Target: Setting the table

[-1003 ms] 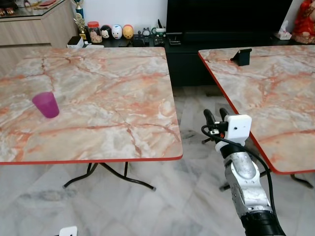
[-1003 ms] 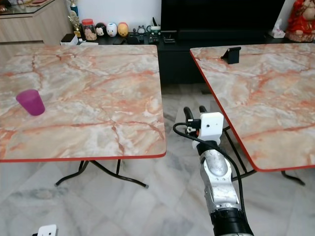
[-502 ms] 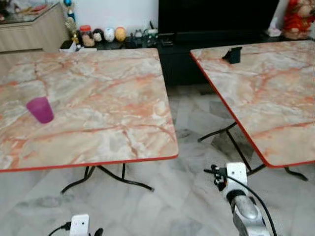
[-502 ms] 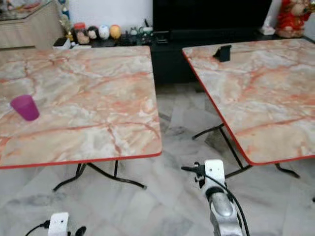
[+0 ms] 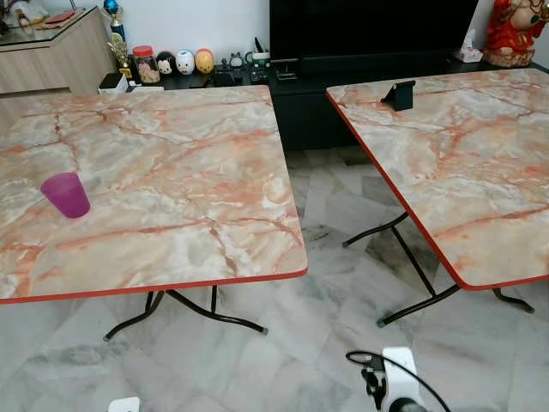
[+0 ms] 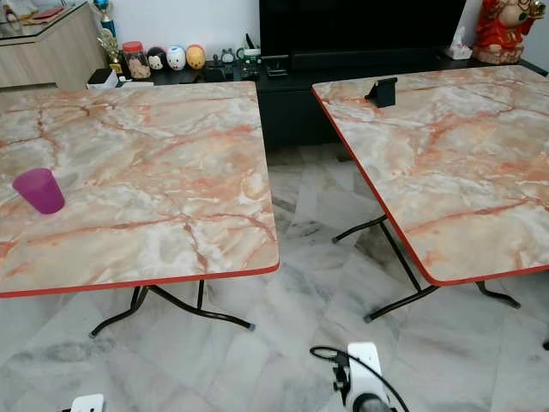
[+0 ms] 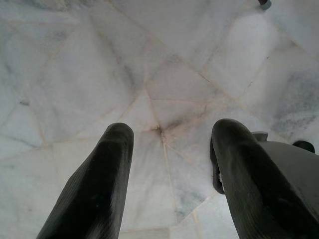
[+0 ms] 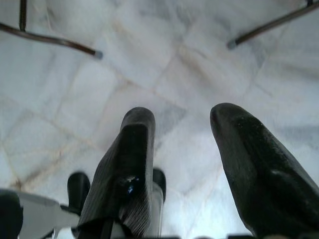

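Low at the bottom edge of the head views, both arms hang toward the floor. The left gripper points down at the pale grey marble floor tiles, its two long black fingers spread well apart with nothing between them. The right gripper does the same, its black fingers parted and empty above the tiles, with thin black metal table legs crossing the far part of its wrist view. The right wrist's white camera housing shows at bottom centre-right of the left eye view, and a white corner of the left one at bottom left.

Further up, a square marble-patterned folding table with a red edge takes the left half of the frame; a small purple plastic cup stands upright near its left side (well apart from both grippers). A second matching red-edged marble table takes the right half, with a small black stand-like object near its far corner.

Beyond both, a low black cabinet holds a red-lidded jar and small round figurines, beneath a large black screen. A red figure sits at upper right.
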